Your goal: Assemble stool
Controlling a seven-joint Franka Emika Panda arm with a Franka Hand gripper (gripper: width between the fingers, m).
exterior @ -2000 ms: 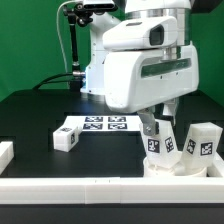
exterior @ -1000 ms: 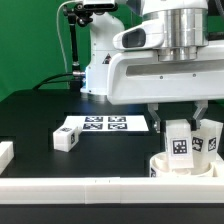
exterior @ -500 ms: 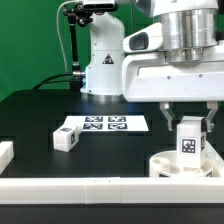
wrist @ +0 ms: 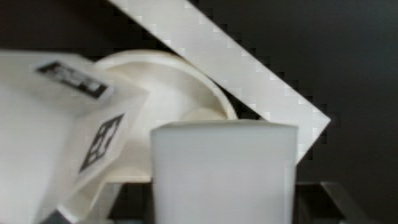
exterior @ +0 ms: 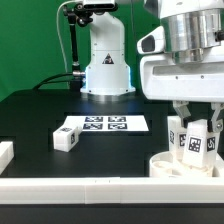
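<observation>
1. Exterior view: your claw (exterior: 196, 126) hangs at the right, near side of the tabletop (exterior: 40, 115), clamped on an upright tagged leg, the held leg (exterior: 195, 147).
2. The held leg is over the round seat disc (exterior: 165, 165). You can't tell if its foot touches the disc.
3. The seat disc lies just behind the near border bar (exterior: 90, 190).
4. The second leg (exterior: 213, 140) stands just left of the held leg, also tagged.
5. The loose leg (exterior: 67, 138) lies left of centre, just beside the marker board (exterior: 105, 124).
6. Wrist view: you see the held leg (wrist: 222, 170) as a plain white block nearest the camera.
7. The seat disc (wrist: 169, 90) is beyond it, with the second leg (wrist: 71, 110) tilted in the picture beside it.
8. The border bar (wrist: 231, 70) crosses behind them on a diagonal.
</observation>
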